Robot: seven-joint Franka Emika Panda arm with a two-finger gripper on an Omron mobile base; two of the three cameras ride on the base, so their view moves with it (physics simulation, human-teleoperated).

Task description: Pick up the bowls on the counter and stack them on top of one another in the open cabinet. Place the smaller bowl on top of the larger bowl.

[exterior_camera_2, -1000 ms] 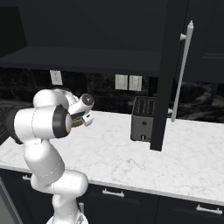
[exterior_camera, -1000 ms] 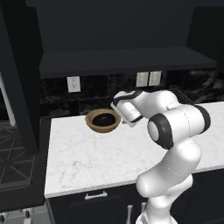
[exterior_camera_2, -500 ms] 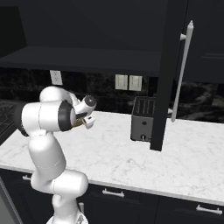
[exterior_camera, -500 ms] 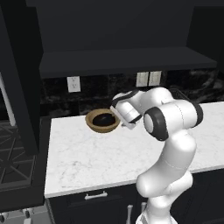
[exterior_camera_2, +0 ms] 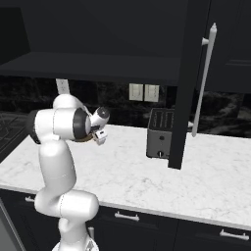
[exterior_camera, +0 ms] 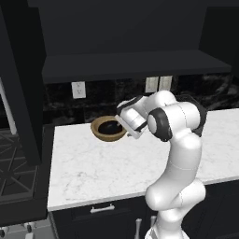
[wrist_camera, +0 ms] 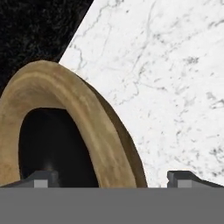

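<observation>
The larger wooden bowl point(exterior_camera: 100, 133) stands at the back left of the marble counter point(exterior_camera: 107, 168). The smaller black bowl point(exterior_camera: 109, 127) sits inside it. My gripper point(exterior_camera: 123, 123) hangs open at the wooden bowl's right rim. In the hand view the thick tan rim point(wrist_camera: 74, 105) runs between my two fingertips point(wrist_camera: 41, 178), one over the dark inside, the other over the counter point(wrist_camera: 175, 78). The arm hides most of the wooden bowl in the right base view, where the gripper point(exterior_camera_2: 96, 138) sits low by the hand. Above is the open cabinet with its long dark shelf point(exterior_camera: 130, 60).
A dark toaster point(exterior_camera_2: 159, 139) stands on the counter to the right, beside an open tall cabinet door point(exterior_camera_2: 186, 83) with a silver handle. A stove point(exterior_camera: 14, 172) lies left of the counter. Wall outlets point(exterior_camera: 78, 89) sit on the black backsplash.
The arm's elbow and upper links have swung upward and turned. The hand has stayed at the wooden bowl's right rim, a little lower. The bowls have not moved.
</observation>
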